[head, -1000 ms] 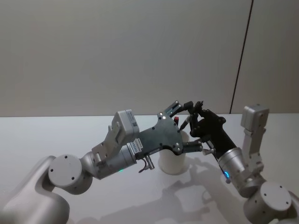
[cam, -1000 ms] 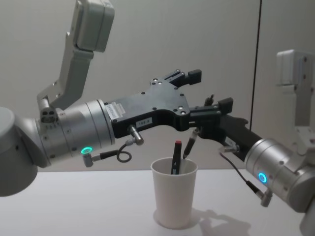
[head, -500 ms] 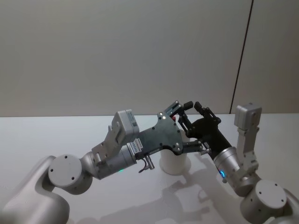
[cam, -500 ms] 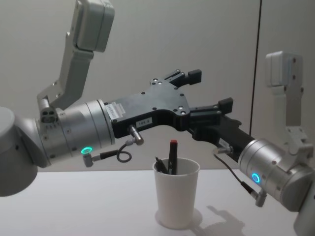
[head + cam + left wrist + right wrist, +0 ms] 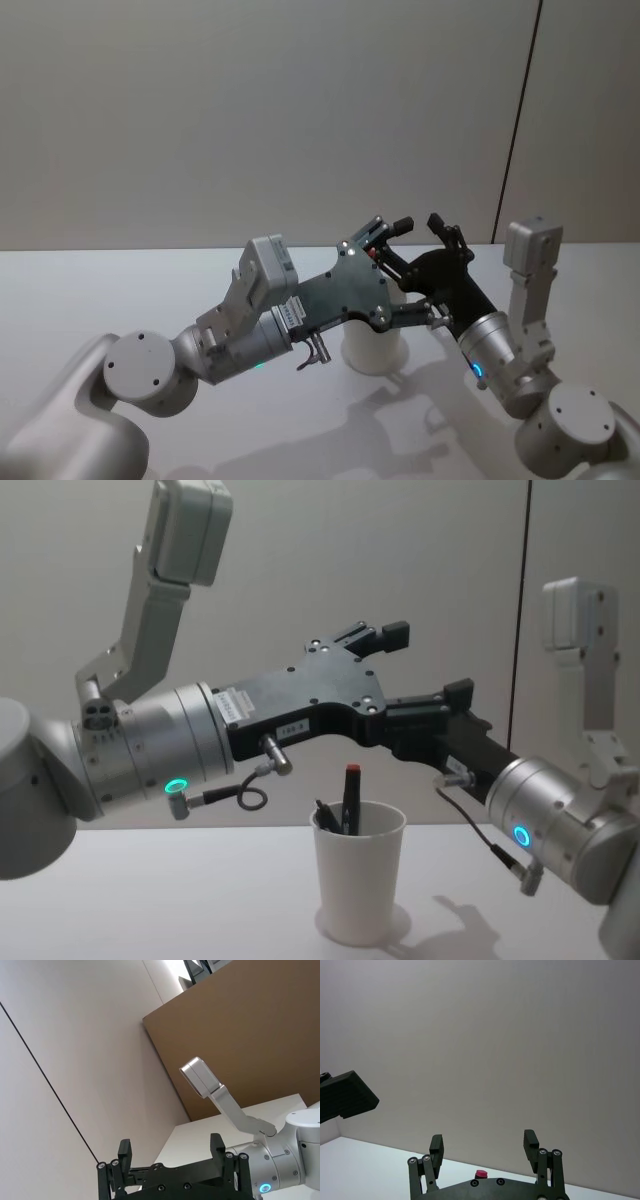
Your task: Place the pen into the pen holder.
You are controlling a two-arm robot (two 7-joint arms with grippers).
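As both arms hang close over the cup, we set out our findings and our concerns below.

Pen: we find a pen point(image 5: 351, 798) with a red cap standing tilted in the cup point(image 5: 360, 880), its cap above the rim. A second dark pen point(image 5: 326, 815) leans beside it, lower, against the rim.

Cup: it stands upright on the bench point(image 5: 200, 900), between the two arms and below them. We see nothing bracing it.

Left claw point(image 5: 372, 634): fingers apart, nothing between them, raised above and in front of the cup. The left wrist view confirms the gap.

Right claw point(image 5: 420, 224): fingers apart and empty in the right wrist view, pointing up and away from the cup. In the chest view its body runs behind the left claw's plate.

Task state: we judge the pen placed; what remains is for the arms to clear.

Risk one, arm contact: the two claws overlap in the head view, and we cannot tell how much room lies between them. A careless withdrawal by either could strike the other.

Risk two, cup upset: the cup is light and tapered, and the pens stand taller than it. Any low sweep of a claw or cable could catch the red cap and tip the cup.

Risk three, lean: both pens rest toward one side, so a small knock may be enough.
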